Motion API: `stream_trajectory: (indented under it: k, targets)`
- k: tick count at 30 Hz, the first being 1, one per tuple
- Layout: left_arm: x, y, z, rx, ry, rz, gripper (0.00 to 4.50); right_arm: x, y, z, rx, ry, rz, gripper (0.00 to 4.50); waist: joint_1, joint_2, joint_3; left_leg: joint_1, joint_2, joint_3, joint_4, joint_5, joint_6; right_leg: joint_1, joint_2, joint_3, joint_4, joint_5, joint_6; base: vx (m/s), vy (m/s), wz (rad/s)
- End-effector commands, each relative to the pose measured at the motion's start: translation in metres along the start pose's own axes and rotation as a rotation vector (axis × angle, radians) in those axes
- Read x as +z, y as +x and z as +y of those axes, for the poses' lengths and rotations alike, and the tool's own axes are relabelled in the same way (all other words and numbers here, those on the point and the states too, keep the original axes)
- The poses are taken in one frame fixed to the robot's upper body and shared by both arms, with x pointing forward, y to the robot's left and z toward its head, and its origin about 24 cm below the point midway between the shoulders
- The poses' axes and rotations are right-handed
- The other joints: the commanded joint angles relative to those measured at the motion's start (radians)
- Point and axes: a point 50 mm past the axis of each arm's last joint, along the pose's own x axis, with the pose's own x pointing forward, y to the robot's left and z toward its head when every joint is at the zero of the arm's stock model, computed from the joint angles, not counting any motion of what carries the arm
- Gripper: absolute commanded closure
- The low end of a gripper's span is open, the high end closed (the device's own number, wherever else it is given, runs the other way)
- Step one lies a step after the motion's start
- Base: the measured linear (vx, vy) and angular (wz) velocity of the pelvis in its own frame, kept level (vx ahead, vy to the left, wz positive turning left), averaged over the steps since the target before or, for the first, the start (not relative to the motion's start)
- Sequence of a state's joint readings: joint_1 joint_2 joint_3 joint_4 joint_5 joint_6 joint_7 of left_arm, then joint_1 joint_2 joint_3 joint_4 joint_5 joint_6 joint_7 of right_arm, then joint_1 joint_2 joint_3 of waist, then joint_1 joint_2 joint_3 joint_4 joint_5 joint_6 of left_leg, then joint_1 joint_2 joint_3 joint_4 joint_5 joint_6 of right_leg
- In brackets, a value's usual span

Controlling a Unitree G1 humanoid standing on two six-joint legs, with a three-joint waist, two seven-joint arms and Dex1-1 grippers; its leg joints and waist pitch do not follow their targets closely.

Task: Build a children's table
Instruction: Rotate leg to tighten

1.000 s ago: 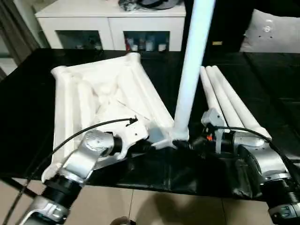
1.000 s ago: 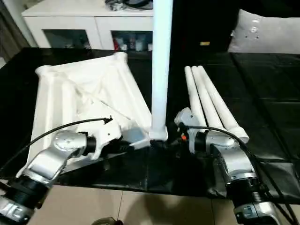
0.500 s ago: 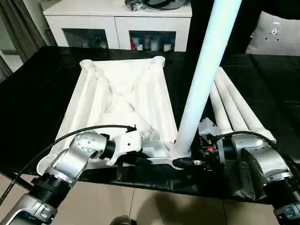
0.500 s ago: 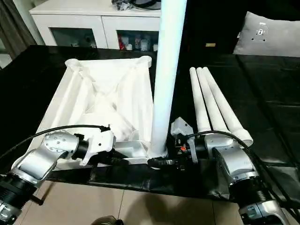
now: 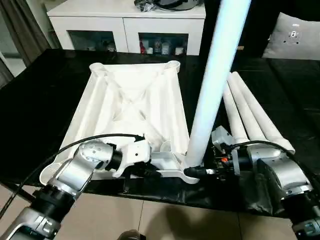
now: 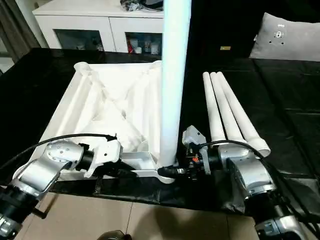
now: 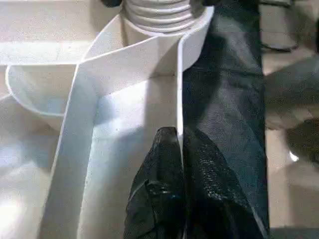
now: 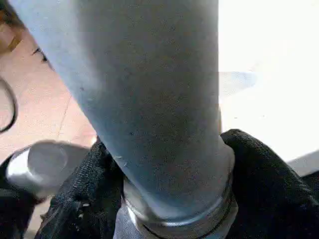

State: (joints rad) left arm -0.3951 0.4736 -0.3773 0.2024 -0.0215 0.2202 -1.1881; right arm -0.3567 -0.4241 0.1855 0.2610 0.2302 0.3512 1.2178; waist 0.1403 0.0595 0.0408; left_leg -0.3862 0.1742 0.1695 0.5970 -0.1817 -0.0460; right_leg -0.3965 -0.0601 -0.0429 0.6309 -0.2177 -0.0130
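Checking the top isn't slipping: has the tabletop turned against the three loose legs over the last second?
Yes. The tabletop swung round: its far edge, earlier skewed, now lies square, its side running nearly along the loose legs.

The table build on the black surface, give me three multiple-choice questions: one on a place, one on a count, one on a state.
1. Where does the upright leg stand?
A. far left socket
B. near right corner of the table top
C. on the cabinet

2. How many loose legs lie to the right?
A. one
B. two
C. three

3. What is the left gripper doing?
A. pinching the top's thin edge wall
B. hanging open
C. holding a leg

Answers: 1 B, the leg rises from the near right corner socket. 2 C, three lie side by side. 3 A, the fingers close on the wall.
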Motion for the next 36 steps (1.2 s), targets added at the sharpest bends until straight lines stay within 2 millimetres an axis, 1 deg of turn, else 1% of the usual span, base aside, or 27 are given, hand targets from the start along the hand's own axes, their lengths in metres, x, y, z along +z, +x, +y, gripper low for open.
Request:
stream_trajectory:
  k: [1,2,3,4,5,6,7,9,11,12,13,15,17,21,22,23,24,25,27,28,29,30,31,32,33,34,36]
  targets:
    - [0.010,0.017,-0.003,0.051,-0.051,-0.028,4.50,-0.001,0.024,-0.004,-0.133,0.049,-0.017,1.77,-0.012,-0.016,-0.040,0.016,0.054,-0.018,-0.077,-0.213,0.032,0.033,-0.084,0.043,-0.091,-0.260,-0.196,0.000,0.000,0.00]
    - [0.013,0.020,-0.001,0.088,-0.080,-0.038,4.50,-0.001,0.028,-0.007,-0.187,0.068,-0.029,1.78,-0.021,-0.017,-0.037,0.016,0.053,-0.022,-0.081,-0.250,0.008,0.036,-0.089,0.043,-0.098,-0.343,-0.176,0.000,0.000,0.00]
    - [0.016,0.024,0.002,0.133,-0.109,-0.051,4.50,0.000,0.032,-0.010,-0.243,0.088,-0.042,1.78,-0.026,-0.018,-0.036,0.020,0.052,-0.024,-0.083,-0.267,-0.001,0.034,-0.088,0.043,-0.101,-0.375,-0.167,0.000,0.000,0.00]
    - [0.017,0.025,0.003,0.148,-0.119,-0.055,4.50,0.000,0.033,-0.011,-0.262,0.097,-0.046,1.78,-0.039,-0.018,-0.035,0.018,0.051,-0.027,-0.086,-0.282,-0.010,0.036,-0.088,0.043,-0.104,-0.401,-0.157,0.000,0.000,0.00]
    - [0.022,0.032,0.006,0.214,-0.171,-0.071,4.50,0.000,0.040,-0.015,-0.350,0.136,-0.057,1.78,-0.046,-0.020,-0.036,0.017,0.051,-0.026,-0.088,-0.283,-0.012,0.036,-0.085,0.043,-0.105,-0.396,-0.146,0.000,0.000,0.00]
    - [0.026,0.038,0.012,0.282,-0.204,-0.071,4.50,0.000,0.045,-0.019,-0.425,0.166,-0.065,1.78,-0.050,-0.018,-0.036,0.018,0.051,-0.025,-0.087,-0.283,-0.015,0.033,-0.086,0.044,-0.104,-0.386,-0.149,0.000,0.000,0.00]
    - [0.027,0.042,0.015,0.325,-0.225,-0.069,4.50,0.000,0.048,-0.021,-0.472,0.185,-0.068,1.78,-0.056,-0.021,-0.036,0.020,0.050,-0.024,-0.087,-0.280,-0.019,0.031,-0.083,0.045,-0.106,-0.372,-0.154,0.000,0.000,0.00]
    - [0.029,0.044,0.017,0.353,-0.235,-0.068,4.50,0.000,0.050,-0.023,-0.513,0.197,-0.071,1.78,-0.054,-0.022,-0.038,0.021,0.046,-0.024,-0.084,-0.273,-0.014,0.033,-0.085,0.046,-0.110,-0.370,-0.148,0.000,0.000,0.00]
    - [0.034,0.049,0.020,0.398,-0.240,-0.076,4.50,0.002,0.054,-0.025,-0.567,0.172,-0.077,1.78,-0.051,-0.024,-0.040,0.017,0.048,-0.022,-0.083,-0.246,-0.002,0.032,-0.083,0.048,-0.107,-0.314,-0.146,0.000,0.000,0.00]
    - [0.039,0.053,0.022,0.424,-0.238,-0.083,4.50,0.004,0.057,-0.025,-0.600,0.134,-0.086,1.78,-0.049,-0.023,-0.043,0.016,0.047,-0.022,-0.081,-0.223,0.003,0.037,-0.083,0.047,-0.103,-0.267,-0.151,0.000,0.000,0.00]
    - [0.042,0.056,0.022,0.436,-0.228,-0.080,4.50,0.005,0.058,-0.025,-0.605,0.131,-0.104,1.22,-0.049,-0.025,-0.044,0.013,0.046,-0.019,-0.079,-0.196,0.010,0.038,-0.082,0.047,-0.101,-0.218,-0.158,0.000,0.000,0.00]
    - [0.042,0.056,0.020,0.423,-0.211,-0.072,4.50,0.006,0.057,-0.024,-0.584,0.156,-0.135,1.08,-0.046,-0.024,-0.047,0.011,0.045,-0.018,-0.075,-0.172,0.028,0.041,-0.083,0.047,-0.099,-0.180,-0.164,0.000,0.000,0.00]
    - [0.041,0.056,0.020,0.424,-0.206,-0.066,4.50,0.006,0.055,-0.024,-0.582,0.156,-0.139,0.99,-0.044,-0.018,-0.049,0.009,0.047,-0.019,-0.075,-0.153,0.039,0.043,-0.081,0.044,-0.094,-0.136,-0.174,0.000,0.000,0.00]
    - [0.036,0.051,0.023,0.448,-0.197,-0.045,4.50,0.006,0.043,-0.025,-0.598,0.130,-0.153,0.60,-0.042,-0.017,-0.047,0.014,0.051,-0.019,-0.077,-0.176,0.039,0.042,-0.080,0.043,-0.096,-0.139,-0.178,0.000,0.000,0.00]
    - [0.035,0.049,0.024,0.454,-0.195,-0.043,4.50,0.006,0.040,-0.023,-0.588,0.114,-0.147,0.45,-0.042,-0.017,-0.047,0.012,0.050,-0.020,-0.078,-0.175,0.038,0.044,-0.080,0.043,-0.096,-0.135,-0.179,0.000,0.000,0.00]
    - [0.034,0.049,0.025,0.461,-0.194,-0.040,4.50,0.005,0.039,-0.023,-0.585,0.110,-0.147,0.45,-0.040,-0.016,-0.048,0.013,0.051,-0.019,-0.077,-0.171,0.038,0.043,-0.080,0.044,-0.096,-0.127,-0.177,0.000,0.000,0.00]
    - [0.033,0.047,0.027,0.475,-0.192,-0.035,4.50,0.005,0.035,-0.020,-0.567,0.125,-0.162,0.31,-0.040,-0.020,-0.048,0.012,0.050,-0.018,-0.076,-0.168,0.040,0.045,-0.080,0.044,-0.095,-0.121,-0.177,0.000,0.000,0.00]
    - [0.032,0.046,0.029,0.493,-0.195,-0.030,4.50,0.006,0.032,-0.017,-0.553,0.112,-0.168,0.17,-0.037,-0.020,-0.049,0.011,0.049,-0.019,-0.076,-0.159,0.044,0.047,-0.080,0.044,-0.094,-0.111,-0.173,0.000,0.000,0.00]
    - [0.032,0.045,0.032,0.508,-0.198,-0.025,4.50,0.007,0.029,-0.015,-0.547,0.098,-0.169,0.06,-0.033,-0.020,-0.047,0.011,0.049,-0.018,-0.077,-0.162,0.046,0.046,-0.080,0.044,-0.097,-0.129,-0.165,0.000,0.000,0.00]
    - [0.032,0.045,0.036,0.525,-0.198,-0.023,4.50,0.005,0.023,-0.012,-0.563,0.072,-0.153,0.06,-0.034,-0.021,-0.044,0.010,0.048,-0.018,-0.079,-0.177,0.043,0.045,-0.080,0.043,-0.101,-0.158,-0.159,0.000,0.000,0.00]
    - [0.032,0.045,0.038,0.530,-0.196,-0.025,4.50,0.004,0.021,-0.011,-0.571,0.065,-0.148,0.06,-0.032,-0.023,-0.045,0.012,0.048,-0.019,-0.078,-0.188,0.039,0.046,-0.080,0.043,-0.104,-0.189,-0.146,0.000,0.000,0.00]
    - [0.033,0.045,0.039,0.540,-0.194,-0.030,4.50,0.004,0.019,-0.010,-0.582,0.063,-0.144,0.06,-0.033,-0.022,-0.044,0.012,0.049,-0.020,-0.080,-0.197,0.038,0.045,-0.080,0.043,-0.105,-0.203,-0.143,0.000,0.000,0.00]
    - [0.035,0.046,0.040,0.539,-0.195,-0.040,4.50,0.003,0.016,-0.009,-0.592,0.068,-0.139,0.06,-0.037,-0.025,-0.047,0.009,0.049,-0.022,-0.081,-0.195,0.032,0.048,-0.082,0.042,-0.103,-0.213,-0.140,0.000,0.000,0.00]
    - [0.037,0.047,0.041,0.534,-0.194,-0.050,4.50,0.003,0.014,-0.008,-0.608,0.059,-0.135,0.06,-0.038,-0.024,-0.046,0.010,0.049,-0.022,-0.081,-0.196,0.030,0.044,-0.082,0.043,-0.106,-0.219,-0.139,0.000,0.000,0.00]
    - [0.039,0.047,0.042,0.545,-0.192,-0.067,4.50,0.003,0.010,-0.007,-0.639,0.047,-0.129,0.06,-0.040,-0.025,-0.047,0.010,0.050,-0.023,-0.081,-0.193,0.030,0.045,-0.082,0.043,-0.105,-0.213,-0.142,0.000,0.000,0.00]
    - [0.040,0.047,0.043,0.552,-0.192,-0.073,4.23,0.003,0.009,-0.006,-0.649,0.046,-0.127,0.02,-0.039,-0.022,-0.050,0.012,0.052,-0.022,-0.079,-0.181,0.031,0.044,-0.082,0.044,-0.104,-0.189,-0.147,0.000,0.000,0.00]
    - [0.042,0.047,0.043,0.547,-0.203,-0.091,4.23,0.003,0.007,-0.005,-0.659,0.054,-0.127,0.02,-0.039,-0.022,-0.051,0.010,0.050,-0.021,-0.077,-0.149,0.040,0.045,-0.079,0.043,-0.098,-0.133,-0.157,0.000,0.000,0.00]
